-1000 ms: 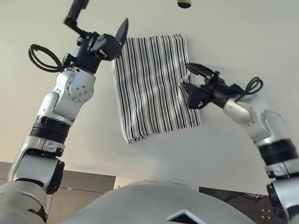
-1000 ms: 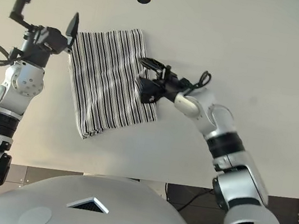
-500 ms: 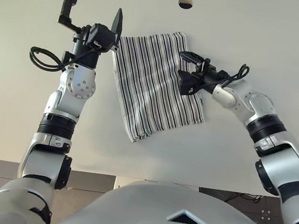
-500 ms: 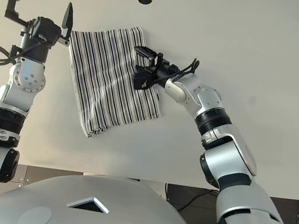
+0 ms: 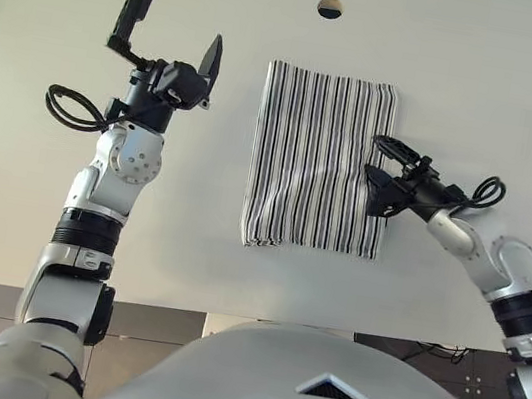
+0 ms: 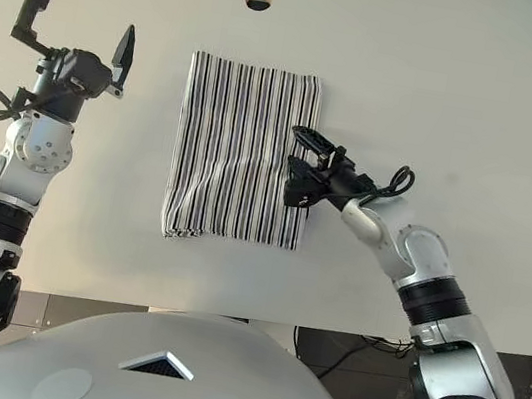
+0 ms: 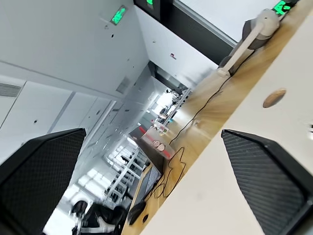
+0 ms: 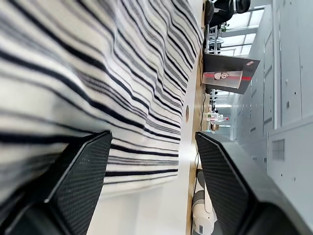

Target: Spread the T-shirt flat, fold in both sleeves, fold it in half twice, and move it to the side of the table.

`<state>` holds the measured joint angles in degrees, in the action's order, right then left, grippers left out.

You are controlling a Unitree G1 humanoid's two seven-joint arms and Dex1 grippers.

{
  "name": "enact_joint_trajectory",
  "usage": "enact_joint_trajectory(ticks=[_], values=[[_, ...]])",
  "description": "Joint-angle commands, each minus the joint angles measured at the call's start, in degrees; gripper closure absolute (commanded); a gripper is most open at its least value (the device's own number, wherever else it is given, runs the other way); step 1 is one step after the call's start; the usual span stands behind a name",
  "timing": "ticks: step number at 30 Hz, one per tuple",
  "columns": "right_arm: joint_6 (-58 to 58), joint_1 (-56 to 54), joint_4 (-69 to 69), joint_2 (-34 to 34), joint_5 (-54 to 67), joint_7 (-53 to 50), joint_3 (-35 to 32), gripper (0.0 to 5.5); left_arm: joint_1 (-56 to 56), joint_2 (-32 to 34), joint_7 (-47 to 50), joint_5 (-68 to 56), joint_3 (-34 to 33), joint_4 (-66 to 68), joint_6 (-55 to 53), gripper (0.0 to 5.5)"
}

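Observation:
The black-and-white striped T-shirt (image 5: 317, 162) lies folded into a neat upright rectangle on the white table (image 5: 487, 83), near the middle. My right gripper (image 5: 374, 158) is open at the shirt's right edge, low over the table, its fingertips touching the cloth. The right wrist view has the stripes (image 8: 98, 73) close in front of the spread fingers (image 8: 88, 171). My left gripper (image 5: 184, 12) is open, held up above the table to the left of the shirt and clear of it. Its two pads (image 7: 266, 178) stand wide apart against the room behind.
A round cable hole (image 5: 328, 7) sits in the tabletop beyond the shirt. The table's front edge (image 5: 228, 313) runs just below the shirt's near end. Bare tabletop lies to the left and right of the shirt. A black cable loop (image 5: 63, 107) hangs off the left forearm.
The shirt has turned from tilted to square and slid to the right, with the right gripper drawing back along its right edge. The left gripper stays raised, shifting only slightly.

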<state>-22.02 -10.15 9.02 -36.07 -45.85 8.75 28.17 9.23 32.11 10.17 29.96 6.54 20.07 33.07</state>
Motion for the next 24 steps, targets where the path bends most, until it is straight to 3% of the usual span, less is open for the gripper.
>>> enact_joint_trajectory(ticks=[1,5,10,16,24], values=[[2.3,1.9,-6.9,-1.1,4.0,-3.3,-8.9,2.33,-6.4,8.7,-6.6,3.5,3.3,-4.1,7.7,0.36],[-5.6,14.6,-18.9,-10.7,17.2,2.6,-17.9,2.33,-14.4,17.6,-16.5,1.7,4.4,-8.2,11.7,0.36],[-8.6,30.7,-20.9,-22.8,17.5,15.4,-17.3,2.33,-21.0,23.0,-27.5,0.7,7.8,-12.8,12.7,0.36],[-10.2,25.6,-18.8,-20.7,13.4,21.2,-12.1,2.33,-18.5,21.9,-33.2,-0.6,13.0,-13.8,15.9,1.39],[-14.0,13.1,-8.1,-12.6,7.6,19.8,-4.5,2.33,-12.3,16.3,-35.7,0.9,18.8,-10.7,17.8,1.39]])
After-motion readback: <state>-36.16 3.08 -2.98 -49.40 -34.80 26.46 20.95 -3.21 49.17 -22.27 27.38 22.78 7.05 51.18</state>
